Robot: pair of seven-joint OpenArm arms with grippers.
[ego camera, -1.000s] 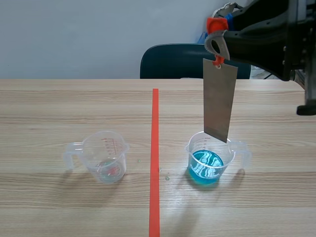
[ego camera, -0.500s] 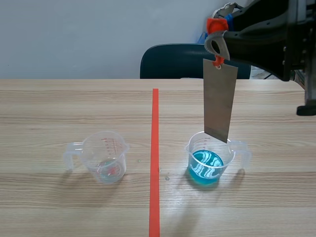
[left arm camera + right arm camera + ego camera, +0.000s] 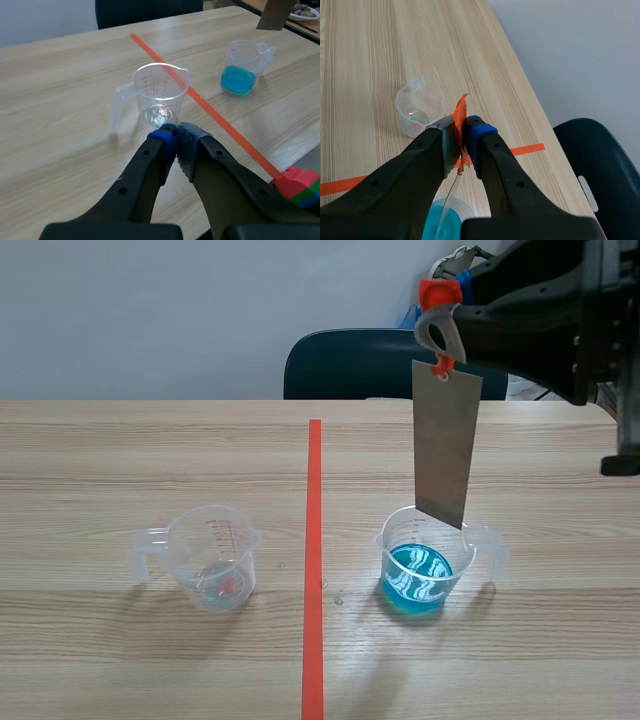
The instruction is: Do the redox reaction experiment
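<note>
A grey metal strip hangs upright from an orange tab, and my right gripper is shut on that tab. Its lower end sits a little above a clear cup of blue liquid, right of the tape line. In the right wrist view the tab is pinched between the fingers, with the blue cup below. A second clear cup, nearly empty, stands left of the line. My left gripper is shut on nothing, just short of that cup. The scene view does not show the left arm.
An orange-red tape line runs down the middle of the wooden table. A dark chair stands behind the far edge. A red, green and blue object lies by the table's near edge, beside my left gripper.
</note>
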